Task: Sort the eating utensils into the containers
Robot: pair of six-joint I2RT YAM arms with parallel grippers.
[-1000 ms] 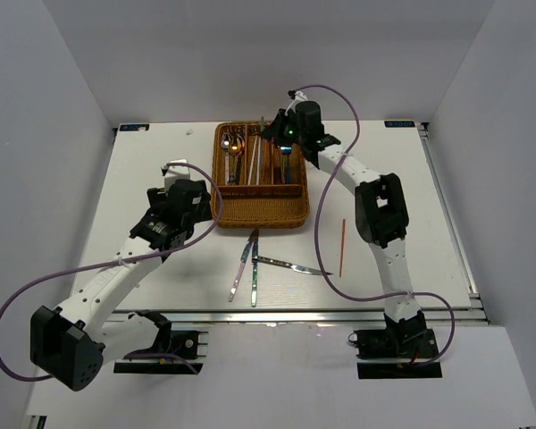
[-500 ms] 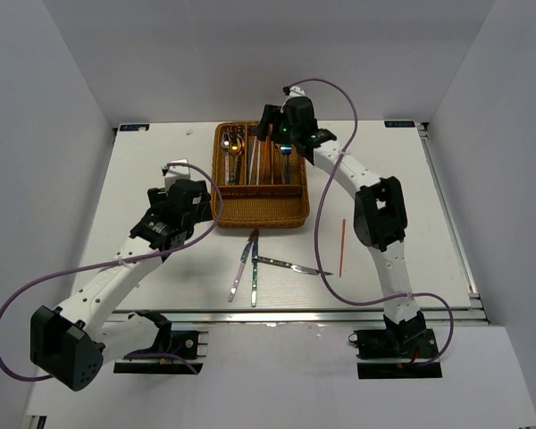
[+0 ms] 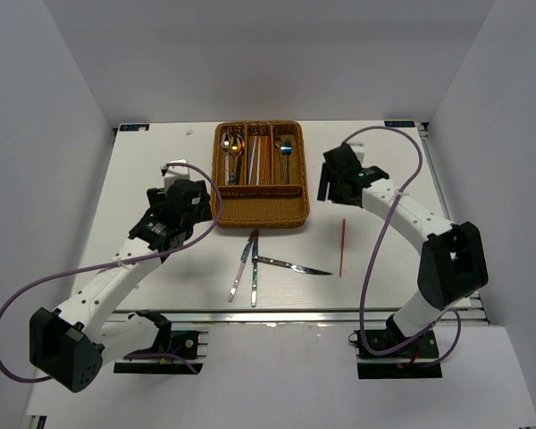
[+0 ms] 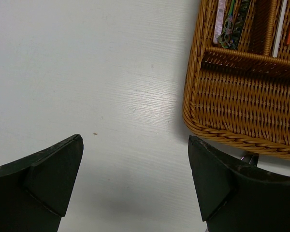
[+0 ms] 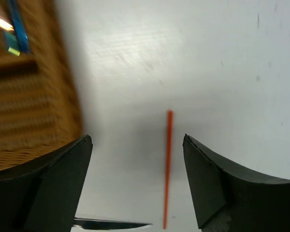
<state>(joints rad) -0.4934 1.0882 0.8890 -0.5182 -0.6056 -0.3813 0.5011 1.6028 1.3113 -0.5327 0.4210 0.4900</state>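
The brown wicker tray (image 3: 260, 211) stands at mid-table, its long slots holding spoons (image 3: 233, 152), chopsticks (image 3: 256, 161) and forks (image 3: 286, 154). Three silver knives (image 3: 250, 261) and a red chopstick (image 3: 342, 248) lie on the table in front of it. My right gripper (image 3: 327, 189) hangs open just right of the tray. In the right wrist view the red chopstick (image 5: 167, 164) shows on the table between and beyond the open right gripper (image 5: 137, 140), and a knife tip (image 5: 111, 224) lies at the bottom. My left gripper (image 3: 189, 192) is open and holds nothing, left of the tray (image 4: 241, 96).
The table's right edge rail (image 3: 447, 210) runs beyond the right arm. Purple cables loop from both arms. White walls enclose the table on three sides.
My right gripper opened over the tray's far end, then swung back toward me to the tray's right side. The left arm has not moved.
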